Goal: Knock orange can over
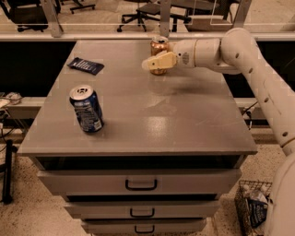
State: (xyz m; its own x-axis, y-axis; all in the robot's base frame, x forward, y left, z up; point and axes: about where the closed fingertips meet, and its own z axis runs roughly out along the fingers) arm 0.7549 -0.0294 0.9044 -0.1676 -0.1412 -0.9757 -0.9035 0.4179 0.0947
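Observation:
The orange can (159, 45) stands upright near the far edge of the grey cabinet top (184, 115), right of centre. Its silver top shows, and its lower half is hidden behind my gripper. My gripper (156, 62) reaches in from the right on the white arm (239, 50). It sits directly in front of the can's lower part, at or against it. The blue-and-white can (86, 109) stands upright at the front left, far from the gripper.
A flat dark blue packet (86, 65) lies at the far left of the top. The cabinet has several drawers below (140, 184). A wire basket (252, 208) stands on the floor at the right. Office chairs (147, 11) stand behind a rail.

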